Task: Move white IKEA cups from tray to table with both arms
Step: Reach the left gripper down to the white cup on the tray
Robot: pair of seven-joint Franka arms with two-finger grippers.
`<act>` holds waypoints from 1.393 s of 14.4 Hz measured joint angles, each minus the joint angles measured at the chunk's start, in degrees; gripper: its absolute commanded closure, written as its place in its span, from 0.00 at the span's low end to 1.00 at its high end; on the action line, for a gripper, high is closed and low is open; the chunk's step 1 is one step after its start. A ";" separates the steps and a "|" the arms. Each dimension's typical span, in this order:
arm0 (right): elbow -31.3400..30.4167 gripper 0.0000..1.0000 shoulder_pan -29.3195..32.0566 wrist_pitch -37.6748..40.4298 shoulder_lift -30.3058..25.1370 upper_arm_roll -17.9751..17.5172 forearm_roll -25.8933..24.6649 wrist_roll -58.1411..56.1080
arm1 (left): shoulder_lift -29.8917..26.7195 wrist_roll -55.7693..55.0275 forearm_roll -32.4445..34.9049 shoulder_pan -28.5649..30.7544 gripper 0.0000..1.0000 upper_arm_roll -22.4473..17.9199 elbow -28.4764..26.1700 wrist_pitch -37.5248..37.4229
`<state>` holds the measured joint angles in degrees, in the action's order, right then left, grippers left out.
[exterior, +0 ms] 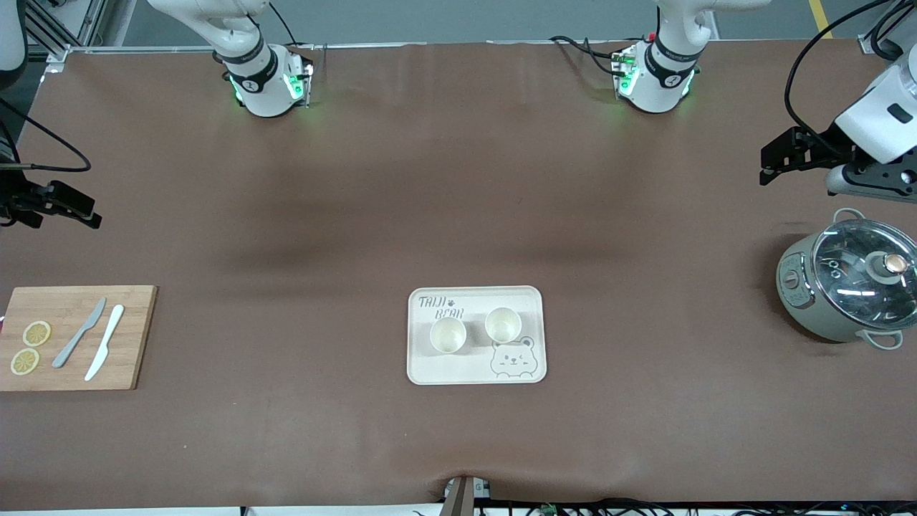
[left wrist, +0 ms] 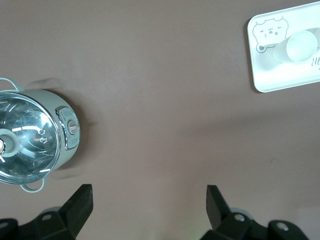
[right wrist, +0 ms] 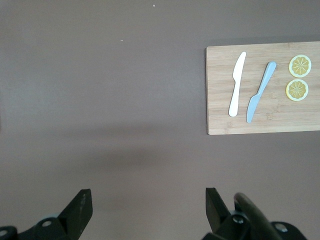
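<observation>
Two white IKEA cups stand upright side by side on a cream bear tray point(exterior: 424, 367) at the middle of the table. One cup point(exterior: 448, 335) is slightly nearer the front camera than the other cup point(exterior: 502, 324). The left wrist view shows one cup point(left wrist: 300, 46) on the tray point(left wrist: 265, 80). My left gripper point(exterior: 772, 163) hangs open and empty over bare table at the left arm's end, close to the pot; its jaws point(left wrist: 148, 192) stand wide apart. My right gripper point(exterior: 80, 208) hangs open and empty over bare table at the right arm's end, jaws point(right wrist: 148, 196) wide apart.
A grey-green glass-lidded pot point(exterior: 845, 288) point(left wrist: 30, 137) stands at the left arm's end. At the right arm's end a wooden cutting board point(exterior: 125, 358) point(right wrist: 220, 115) carries a grey knife point(exterior: 80, 332), a white knife point(exterior: 104, 351) and two lemon slices point(exterior: 30, 347).
</observation>
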<state>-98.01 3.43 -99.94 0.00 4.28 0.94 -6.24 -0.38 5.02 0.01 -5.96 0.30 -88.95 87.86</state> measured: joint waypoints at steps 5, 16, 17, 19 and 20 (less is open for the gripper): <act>0.08 0.00 0.07 0.00 0.00 0.09 -0.02 0.03 | 0.36 0.23 0.35 -0.04 0.00 0.03 -0.08 -0.19; 0.42 0.00 0.07 0.04 0.11 0.10 -0.04 0.04 | 24.09 -21.99 2.71 -11.55 0.00 5.06 10.54 11.28; 0.43 0.00 0.07 0.04 0.11 0.10 -0.04 0.05 | 25.75 -23.61 3.27 -12.47 0.00 5.05 11.36 13.06; 0.45 0.00 0.07 0.05 0.11 0.11 -0.04 0.05 | 28.02 -25.83 3.40 -13.24 0.00 5.03 12.13 16.65; 0.45 0.00 0.07 0.06 0.11 0.11 -0.04 0.06 | 28.92 -26.67 3.40 -13.50 0.00 5.03 12.26 18.35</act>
<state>-97.56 3.50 -99.88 0.11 4.39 0.90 -6.18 28.54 -21.65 3.42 -19.46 5.34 -76.69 106.21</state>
